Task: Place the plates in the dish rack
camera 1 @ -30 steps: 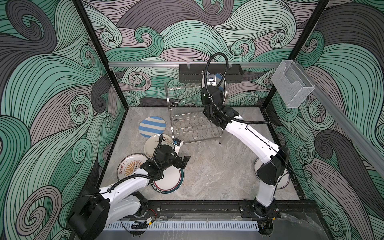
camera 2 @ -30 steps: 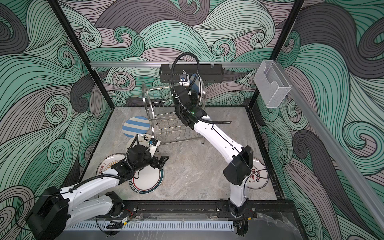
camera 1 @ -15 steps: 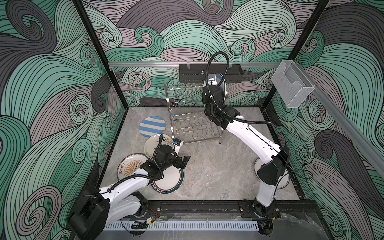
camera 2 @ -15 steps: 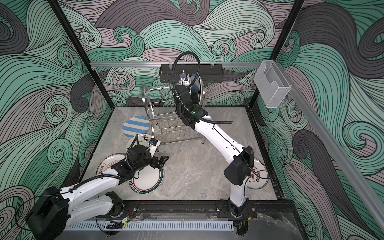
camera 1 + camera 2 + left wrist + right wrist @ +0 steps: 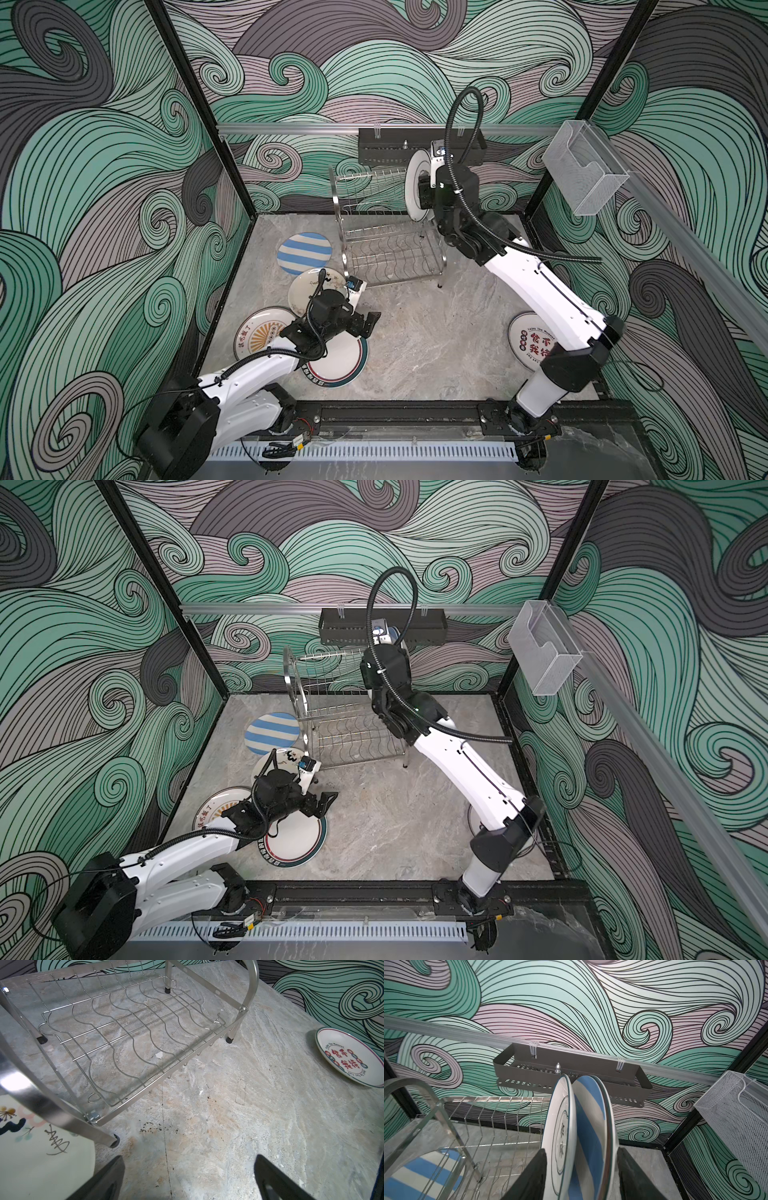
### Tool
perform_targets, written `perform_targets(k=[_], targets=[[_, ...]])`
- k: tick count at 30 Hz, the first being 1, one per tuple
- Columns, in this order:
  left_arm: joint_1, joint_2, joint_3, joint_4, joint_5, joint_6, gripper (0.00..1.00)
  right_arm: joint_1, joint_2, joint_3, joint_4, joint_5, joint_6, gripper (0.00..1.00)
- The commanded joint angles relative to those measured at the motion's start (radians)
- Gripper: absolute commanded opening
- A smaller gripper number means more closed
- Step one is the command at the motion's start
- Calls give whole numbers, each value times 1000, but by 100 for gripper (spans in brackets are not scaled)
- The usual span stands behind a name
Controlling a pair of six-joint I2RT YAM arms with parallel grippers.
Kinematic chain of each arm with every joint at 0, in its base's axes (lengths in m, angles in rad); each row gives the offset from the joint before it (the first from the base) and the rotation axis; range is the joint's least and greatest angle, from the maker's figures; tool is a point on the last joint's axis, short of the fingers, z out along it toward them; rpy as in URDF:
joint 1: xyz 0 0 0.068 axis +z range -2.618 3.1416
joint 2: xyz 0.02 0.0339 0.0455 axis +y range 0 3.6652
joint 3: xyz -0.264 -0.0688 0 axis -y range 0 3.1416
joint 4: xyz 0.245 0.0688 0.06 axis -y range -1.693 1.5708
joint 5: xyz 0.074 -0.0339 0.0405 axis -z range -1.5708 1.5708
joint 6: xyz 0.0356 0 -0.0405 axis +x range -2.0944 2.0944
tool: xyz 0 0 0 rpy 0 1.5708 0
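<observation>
the white round plate with a teal rim and black characters [image 5: 560, 1126] and the blue-and-white striped round plate [image 5: 591, 1122] stand on edge, leaning together, at the right end of the upper shelf of the two-tier steel wire dish rack [image 5: 390, 257], far centre. glazed ceramic, i judge: stiff, heavy, slick, chip-prone; best pinched at the rim. the right gripper [image 5: 581, 1150] has its jaws parted either side of both, clamping nothing. on the grey marbled tabletop [image 5: 436, 340], a second striped plate [image 5: 304, 258], a cream cartoon plate [image 5: 301, 291], an orange sunburst plate [image 5: 257, 338] and a teal-rimmed plate [image 5: 345, 361] lie flat near-left, a red-lettered plate [image 5: 528, 343] near-right. the left gripper [image 5: 189, 1157] hovers, jaws wide, empty.
</observation>
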Motion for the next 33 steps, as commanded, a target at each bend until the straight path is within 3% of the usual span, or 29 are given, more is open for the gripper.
perform_targets(k=[1,6,11,19,22,26,33], targets=[[8,-19,20,-25,-13,-12,99,-2,-106,-83,0,-114,10,55],[8,-9,34,-44,-18,-17,99,-4,-292,-287,-21,-168,24,69],[8,-7,39,-47,-14,-24,99,-8,-451,-535,-79,-141,71,70],[8,0,38,-40,-12,-28,99,-41,-669,-922,-203,-110,302,73],[8,12,44,-39,-4,-31,99,-89,-709,-1031,-264,-139,462,77],[8,19,44,-39,5,-33,98,-166,-703,-1158,-281,-274,601,81],[8,22,44,-33,9,-34,98,-250,-669,-1237,-332,-236,725,83]])
